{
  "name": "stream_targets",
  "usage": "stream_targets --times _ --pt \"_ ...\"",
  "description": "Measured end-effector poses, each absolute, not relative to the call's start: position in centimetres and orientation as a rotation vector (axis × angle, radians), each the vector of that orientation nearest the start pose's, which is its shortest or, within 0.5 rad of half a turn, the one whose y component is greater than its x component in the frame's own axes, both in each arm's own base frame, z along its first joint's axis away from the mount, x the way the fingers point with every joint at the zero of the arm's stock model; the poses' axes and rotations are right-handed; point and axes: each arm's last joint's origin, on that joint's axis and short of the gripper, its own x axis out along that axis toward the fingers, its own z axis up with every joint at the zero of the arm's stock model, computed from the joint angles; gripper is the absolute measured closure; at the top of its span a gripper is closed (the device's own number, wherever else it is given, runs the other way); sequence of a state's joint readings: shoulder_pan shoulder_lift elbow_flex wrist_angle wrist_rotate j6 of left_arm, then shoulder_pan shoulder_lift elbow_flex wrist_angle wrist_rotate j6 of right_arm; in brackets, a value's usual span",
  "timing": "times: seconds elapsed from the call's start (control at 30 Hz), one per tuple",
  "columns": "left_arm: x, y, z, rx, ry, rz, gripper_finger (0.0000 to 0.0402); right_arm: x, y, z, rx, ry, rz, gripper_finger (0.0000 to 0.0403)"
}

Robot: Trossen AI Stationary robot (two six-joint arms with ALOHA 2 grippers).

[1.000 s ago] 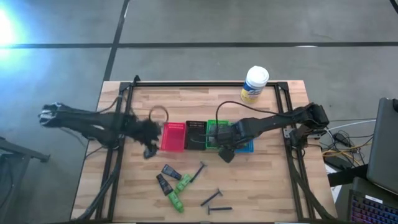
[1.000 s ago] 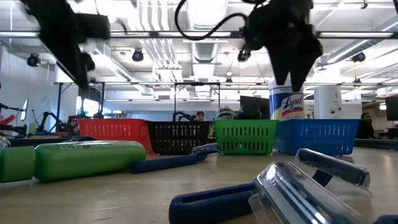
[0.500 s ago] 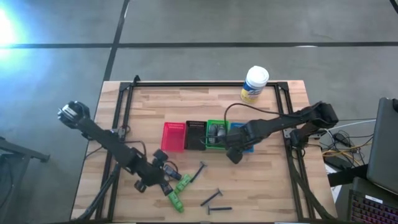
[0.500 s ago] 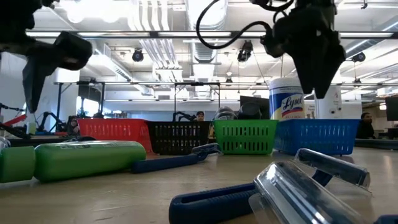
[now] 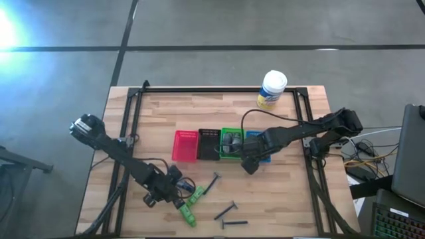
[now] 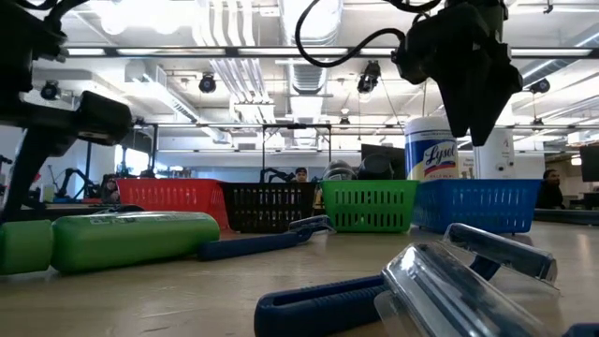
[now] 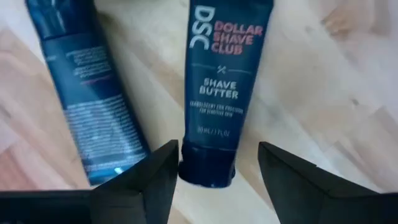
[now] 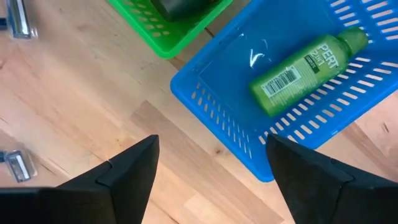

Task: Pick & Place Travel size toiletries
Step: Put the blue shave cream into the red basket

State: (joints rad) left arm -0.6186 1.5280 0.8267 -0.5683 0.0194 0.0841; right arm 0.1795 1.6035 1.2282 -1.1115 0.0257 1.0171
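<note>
My left gripper [image 7: 217, 155] [image 5: 174, 189] is open and low over two dark tubes near the table's near edge. Its fingers stand on either side of the cap end [image 7: 207, 169] of the "Shave Butter" tube [image 7: 217, 74]. The second dark tube [image 7: 87, 93] lies flat beside it. Two green tubes [image 5: 192, 198] and several razors [image 5: 227, 211] lie to the right of that gripper. My right gripper [image 8: 211, 149] [image 5: 249, 166] is open and hovers over the near wall of the blue bin [image 8: 211, 87], which holds a green bottle [image 8: 308, 65].
Red [image 5: 185, 145], black [image 5: 208, 144], green [image 5: 231, 143] and blue [image 5: 263, 151] bins stand in a row at mid-table. A white-and-yellow canister [image 5: 271, 90] stands at the far edge. A dark frame runs along the table's left, right and far sides.
My left gripper has swung from beside the red bin toward the table's near edge and come down over the dark tubes. My right gripper has shifted a little toward the table's right, from in front of the green bin to the blue bin's near wall.
</note>
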Motion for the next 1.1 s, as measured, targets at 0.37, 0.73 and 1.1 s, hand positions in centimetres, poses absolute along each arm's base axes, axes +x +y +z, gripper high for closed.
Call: stream_targets --times 0.37,0.73,1.1 --pt "21.9 -15.7 15.2 0.437 1.163 -0.610 0.0274 28.2 5.0 23.7 0.670 1.385 -0.631 0.0144" --pt "19.9 -13.9 21.6 0.207 1.286 -0.301 0.0277 28.1 4.9 24.0 0.644 1.355 -0.640 0.0170" --pt "19.4 -5.2 25.6 -0.983 0.612 0.760 0.0278 27.7 3.6 25.1 0.678 1.247 -0.733 0.0169"
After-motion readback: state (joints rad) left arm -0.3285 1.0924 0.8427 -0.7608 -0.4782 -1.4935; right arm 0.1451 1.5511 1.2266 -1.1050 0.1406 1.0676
